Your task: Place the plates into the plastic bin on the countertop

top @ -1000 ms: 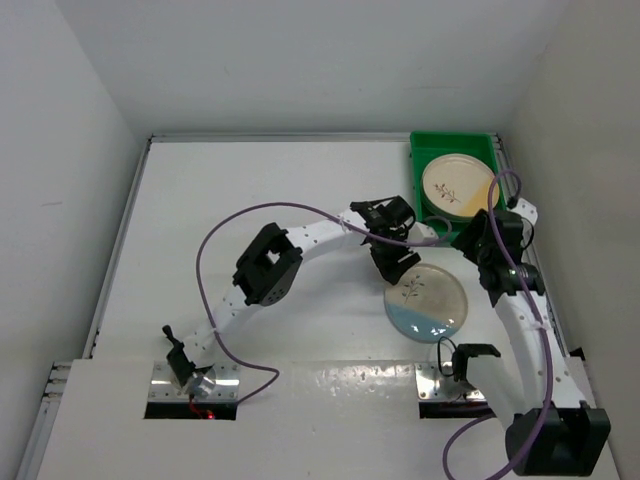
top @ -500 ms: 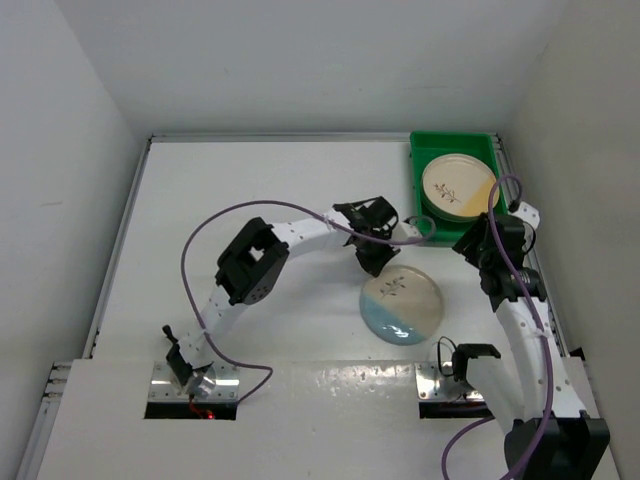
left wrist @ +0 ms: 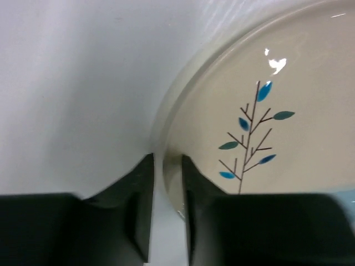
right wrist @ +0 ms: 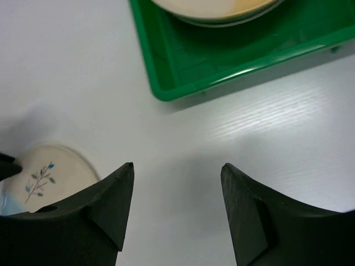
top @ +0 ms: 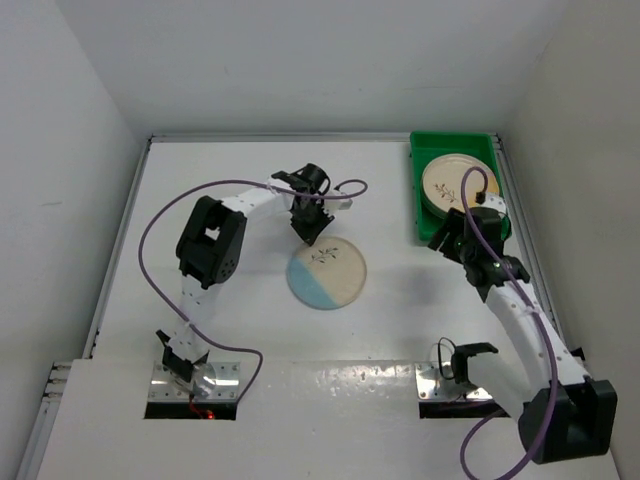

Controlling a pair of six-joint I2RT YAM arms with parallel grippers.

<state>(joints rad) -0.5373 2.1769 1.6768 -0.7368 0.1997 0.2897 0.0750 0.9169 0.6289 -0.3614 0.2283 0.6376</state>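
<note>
A cream plate with a blue segment [top: 327,275] sits low over the white countertop [top: 400,330], left of centre. My left gripper [top: 309,230] is shut on its far rim; in the left wrist view the jaws [left wrist: 166,166] pinch the rim beside the sprig drawing [left wrist: 249,138]. The green plastic bin [top: 416,190] stands at the far right and holds a plate with a yellow segment [top: 452,183]. My right gripper [top: 440,243] is open and empty just in front of the bin's near left corner [right wrist: 183,61]. The blue plate also shows in the right wrist view [right wrist: 44,177].
White walls close in on the left, back and right. The countertop's metal edge [top: 280,137] runs along the back. The left arm's purple cable [top: 150,235] loops over the left half.
My left gripper has carried the blue plate leftward, away from the bin. My right arm has shifted slightly left by the bin's near left corner.
</note>
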